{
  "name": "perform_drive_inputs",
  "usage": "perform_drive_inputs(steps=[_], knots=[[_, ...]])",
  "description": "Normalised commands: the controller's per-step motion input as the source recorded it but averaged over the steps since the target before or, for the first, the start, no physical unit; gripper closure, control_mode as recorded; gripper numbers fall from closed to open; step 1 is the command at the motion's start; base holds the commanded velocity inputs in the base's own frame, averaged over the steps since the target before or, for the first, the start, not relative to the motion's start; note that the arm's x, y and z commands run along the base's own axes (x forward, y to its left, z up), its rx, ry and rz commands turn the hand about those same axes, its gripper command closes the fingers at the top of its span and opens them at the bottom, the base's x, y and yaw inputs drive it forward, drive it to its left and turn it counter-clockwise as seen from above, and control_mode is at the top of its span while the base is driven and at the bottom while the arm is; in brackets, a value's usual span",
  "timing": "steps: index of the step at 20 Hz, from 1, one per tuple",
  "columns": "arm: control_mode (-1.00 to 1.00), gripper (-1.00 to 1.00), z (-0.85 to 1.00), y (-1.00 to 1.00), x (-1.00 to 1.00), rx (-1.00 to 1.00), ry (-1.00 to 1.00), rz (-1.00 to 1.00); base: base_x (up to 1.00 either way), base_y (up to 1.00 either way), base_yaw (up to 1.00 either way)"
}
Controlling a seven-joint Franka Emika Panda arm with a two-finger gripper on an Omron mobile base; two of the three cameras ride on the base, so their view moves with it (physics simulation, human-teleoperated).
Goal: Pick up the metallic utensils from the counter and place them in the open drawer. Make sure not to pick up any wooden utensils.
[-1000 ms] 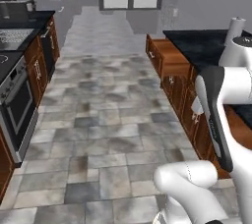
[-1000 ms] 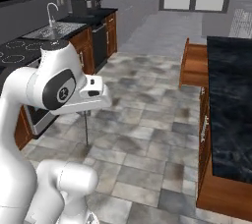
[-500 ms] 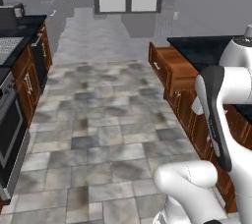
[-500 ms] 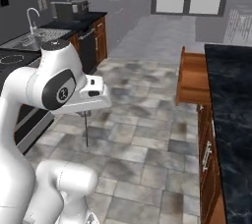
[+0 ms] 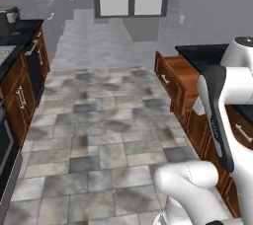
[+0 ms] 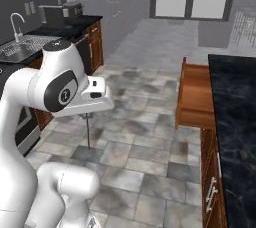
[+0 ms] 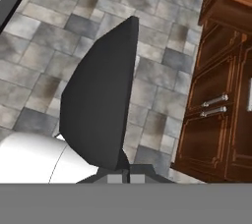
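Hand (image 7: pixel 125 175) sitting bottom centre of hand view, fingers pressed together, gripping a flat dark utensil. Open drawer (image 6: pixel 195 97) projecting right of centre beside black table (image 6: pixel 235 117).

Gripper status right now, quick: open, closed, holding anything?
Gripper: closed, fingers together in the hand view, a flat dark utensil between them; it points down at the tiled floor.
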Motion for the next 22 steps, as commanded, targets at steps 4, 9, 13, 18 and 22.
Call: perform_drive_inputs(steps=[4, 9, 13, 18, 22], knots=[[1.0, 1.0, 0.0, 0.0, 0.0, 0.0, 0.0, 0.0, 0.43, -0.47, 0.0], [1.0, 1.0, 0.0, 0.0, 0.0, 0.0, 0.0, 0.0, 0.16, -0.61, 0.0], [1.0, 1.0, 0.0, 0.0, 0.0, 0.0, 0.0, 0.0, 0.19, -0.47, 0.0], [1.0, 1.0, 0.0, 0.0, 0.0, 0.0, 0.0, 0.0, 0.27, -0.39, 0.0], [1.0, 1.0, 0.0, 0.0, 0.0, 0.0, 0.0, 0.0, 0.62, -0.04, 0.0]])
